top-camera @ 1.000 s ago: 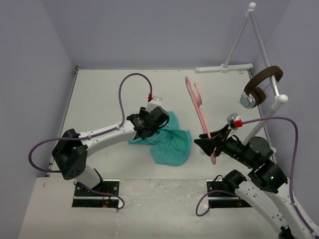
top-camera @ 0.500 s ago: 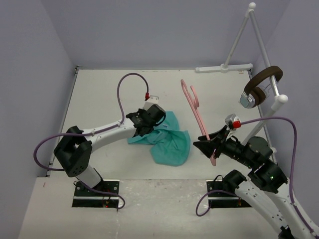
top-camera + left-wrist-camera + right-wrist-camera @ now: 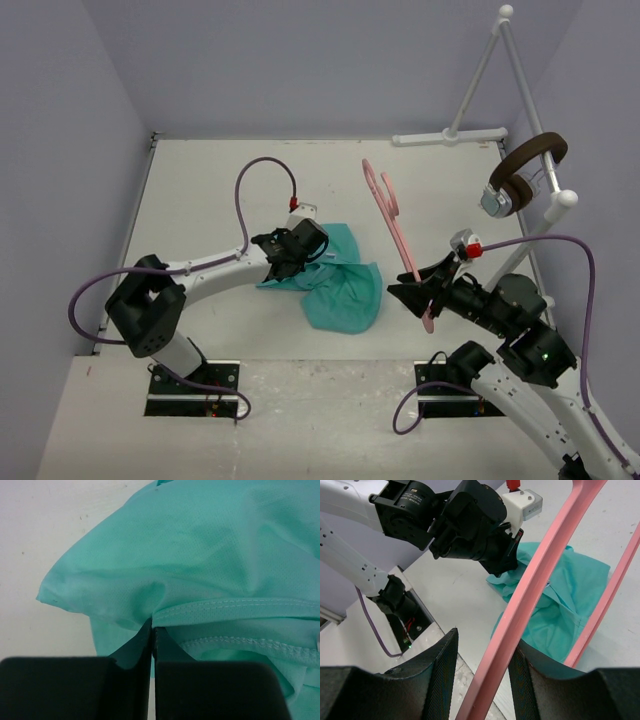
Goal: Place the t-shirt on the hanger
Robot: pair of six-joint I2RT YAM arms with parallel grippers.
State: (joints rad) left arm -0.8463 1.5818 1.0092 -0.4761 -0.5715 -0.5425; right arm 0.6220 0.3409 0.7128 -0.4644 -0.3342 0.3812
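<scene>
The teal t-shirt (image 3: 345, 285) lies crumpled on the table's middle. My left gripper (image 3: 289, 262) sits at its left edge, shut on a fold of the cloth beside a stitched hem; the left wrist view shows the t-shirt (image 3: 210, 555) pinched at the closed tips of that gripper (image 3: 151, 626). My right gripper (image 3: 420, 290) is shut on the lower end of the pink hanger (image 3: 393, 222) and holds it tilted above the table, right of the shirt, hook pointing away. In the right wrist view the hanger bar (image 3: 535, 585) runs between that gripper's fingers (image 3: 485, 645), above the t-shirt (image 3: 560, 605).
A white tubular rack (image 3: 480, 75) stands at the back right, with brown headphones (image 3: 520, 170) hanging on it. Lilac walls close in the table on three sides. The left arm's purple cable (image 3: 262, 170) loops above the table.
My left gripper has moved down and shut, staying on the shirt's edge. The hanger's hook end has swung a little to the left. The right arm has hardly moved.
</scene>
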